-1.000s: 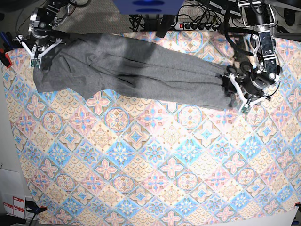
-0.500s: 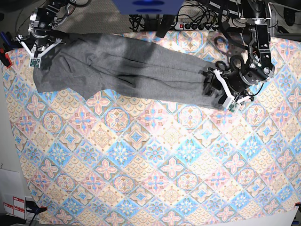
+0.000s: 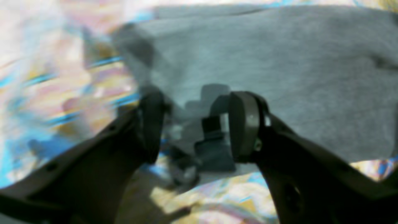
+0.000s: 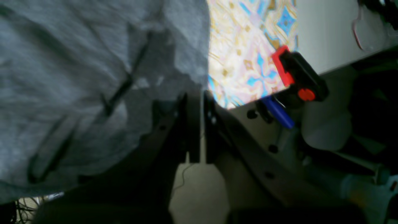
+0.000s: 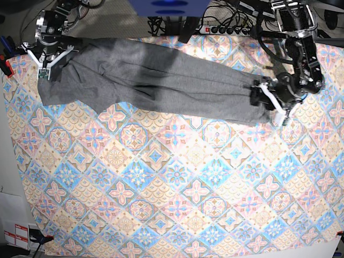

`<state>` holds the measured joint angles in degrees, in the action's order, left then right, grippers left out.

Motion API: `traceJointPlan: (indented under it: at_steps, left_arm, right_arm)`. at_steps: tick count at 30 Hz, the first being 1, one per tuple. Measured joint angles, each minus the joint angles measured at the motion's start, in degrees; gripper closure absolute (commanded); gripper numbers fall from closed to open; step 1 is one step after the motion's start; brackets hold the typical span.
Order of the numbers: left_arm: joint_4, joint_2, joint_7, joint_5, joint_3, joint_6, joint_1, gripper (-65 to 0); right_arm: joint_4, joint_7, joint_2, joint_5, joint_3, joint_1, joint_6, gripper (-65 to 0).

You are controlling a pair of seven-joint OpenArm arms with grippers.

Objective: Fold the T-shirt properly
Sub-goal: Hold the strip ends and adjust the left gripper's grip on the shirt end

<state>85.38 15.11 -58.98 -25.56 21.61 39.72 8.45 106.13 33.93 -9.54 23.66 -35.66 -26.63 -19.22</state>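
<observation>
The grey T-shirt (image 5: 156, 80) lies stretched in a long band across the back of the patterned tablecloth (image 5: 172, 188). At its right end my left gripper (image 5: 259, 98) hovers. In the left wrist view that gripper (image 3: 197, 124) is open, its fingers (image 3: 244, 124) apart over the edge of the shirt (image 3: 279, 68) with nothing pinched. My right gripper (image 5: 48, 62) sits at the shirt's far left corner. Its jaws (image 4: 198, 99) are shut, and the corner of the grey fabric (image 4: 77, 68) runs into them.
A red and black clamp (image 4: 295, 77) grips the table corner beside my right gripper, also visible in the base view (image 5: 5, 64). A power strip and cables (image 5: 226, 28) lie behind the back edge. A blue object (image 5: 169, 6) hangs at the top middle.
My left gripper swung left over the shirt's right end, then came back to the right at its edge. The right gripper shifted slightly; the shirt kept its shape.
</observation>
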Motion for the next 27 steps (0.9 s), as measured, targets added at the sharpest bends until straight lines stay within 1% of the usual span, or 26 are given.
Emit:
traceJointPlan:
  at_steps: [2, 5, 10, 12, 14, 16, 17, 18, 21, 24, 27]
  left_arm:
    - [1.09, 0.13, 0.04, 0.07, 1.70, -0.09, -0.17, -33.4]
    - [3.82, -0.17, 0.20, -0.42, 2.51, 0.22, 0.04, -34.0]
    - [9.18, 1.51, -0.74, -0.09, 3.52, 0.00, 1.95, -41.1]
    - [10.64, 1.57, -1.27, -0.24, 3.85, 0.20, 2.40, -41.5]
    - [10.69, 0.61, -0.92, -0.46, 6.82, 0.59, 3.50, -41.3]
    - [8.50, 1.01, -1.09, 0.04, 8.83, 0.33, 4.11, -39.8]
    - [6.73, 1.27, -1.44, 1.03, 8.94, -0.44, 4.26, -38.7]
    - [5.07, 1.25, -1.60, 1.40, 8.92, -0.28, 4.28, -37.7]
    - [1.18, 0.44, -0.83, -0.13, 8.52, 0.35, 3.82, -37.1]
    - [-3.72, -0.04, 0.87, 0.33, 8.48, 0.37, 3.02, -37.0]
    - [-9.38, 0.59, 3.54, 0.81, 4.76, -0.17, 0.96, -37.0]
  right_arm:
    - [-0.04, 0.07, 0.07, 0.07, -0.02, -0.02, 0.02, -2.3]
    - [-0.37, 0.02, 0.15, 0.07, -0.04, 0.09, 0.20, -2.3]
    - [-0.94, 0.39, 0.17, 0.24, -0.09, 1.73, 0.24, -2.3]
    - [-0.94, -0.15, 0.13, -0.15, 0.07, 2.27, -0.11, -2.3]
    - [-0.94, -0.11, 0.15, -0.04, 0.09, 2.10, 0.02, -2.3]
    - [-0.94, 0.28, 0.22, 0.26, -0.09, 1.86, 0.04, -2.3]
    - [-0.94, 0.24, 0.20, 0.26, -0.13, 1.77, 0.02, -2.3]
    - [-0.94, 0.26, 0.17, 0.28, -0.13, 1.70, 0.02, -2.3]
    - [-0.94, 0.20, 0.02, 0.15, 0.00, 2.03, -0.02, -2.3]
    - [-0.96, 0.44, 0.24, 0.24, -0.04, 1.88, 0.02, -2.3]
    - [-0.96, 0.39, 0.04, 0.28, -0.11, 1.86, 0.02, -2.3]
